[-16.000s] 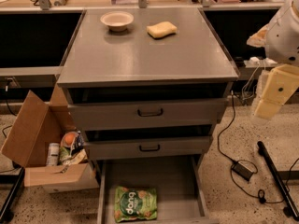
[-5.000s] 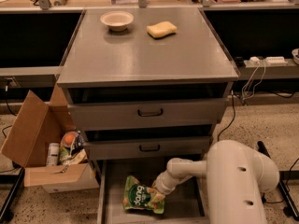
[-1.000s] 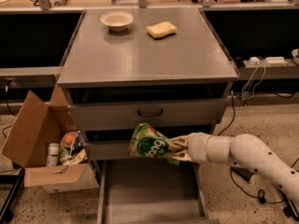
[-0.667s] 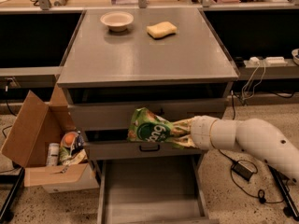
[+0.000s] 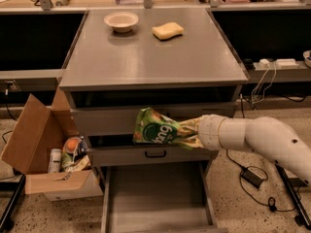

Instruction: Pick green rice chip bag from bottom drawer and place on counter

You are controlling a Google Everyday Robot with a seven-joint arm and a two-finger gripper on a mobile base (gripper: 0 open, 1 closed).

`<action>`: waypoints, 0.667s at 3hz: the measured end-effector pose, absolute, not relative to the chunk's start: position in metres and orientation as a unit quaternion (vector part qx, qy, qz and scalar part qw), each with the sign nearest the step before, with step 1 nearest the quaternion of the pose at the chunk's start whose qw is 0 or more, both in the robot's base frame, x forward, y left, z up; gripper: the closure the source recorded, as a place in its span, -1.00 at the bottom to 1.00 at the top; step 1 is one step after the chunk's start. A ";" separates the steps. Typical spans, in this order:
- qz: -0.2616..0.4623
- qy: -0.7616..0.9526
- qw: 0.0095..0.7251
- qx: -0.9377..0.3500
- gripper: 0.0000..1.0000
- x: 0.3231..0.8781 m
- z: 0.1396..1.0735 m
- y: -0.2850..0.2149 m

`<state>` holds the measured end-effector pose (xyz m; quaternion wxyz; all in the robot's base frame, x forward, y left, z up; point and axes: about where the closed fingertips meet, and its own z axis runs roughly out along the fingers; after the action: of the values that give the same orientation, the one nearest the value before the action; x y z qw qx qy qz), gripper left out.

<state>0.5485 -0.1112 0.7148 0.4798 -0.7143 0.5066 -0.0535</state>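
My gripper (image 5: 190, 134) is shut on the green rice chip bag (image 5: 156, 128) and holds it in the air in front of the upper two drawer fronts, below the counter's front edge. The bag is tilted, its dark green round logo facing the camera. My white arm (image 5: 257, 140) reaches in from the right. The bottom drawer (image 5: 155, 198) is pulled open below, its gray floor bare. The counter (image 5: 155, 57) is the gray cabinet top above the bag.
A white bowl (image 5: 121, 21) and a yellow sponge (image 5: 167, 30) sit at the back of the counter. An open cardboard box (image 5: 46, 154) with packets and a can stands left of the cabinet. Cables and a power adapter (image 5: 251, 177) lie on the floor at right.
The bag was lifted out of the bottom drawer, which is now bare. Over the last second my gripper has raised it further, up to the level of the top drawer front.
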 end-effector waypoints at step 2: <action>-0.157 0.477 0.466 -0.728 1.00 0.568 0.820 -0.112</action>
<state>0.5681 -0.1125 0.8198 0.4661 -0.7282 0.4773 -0.1569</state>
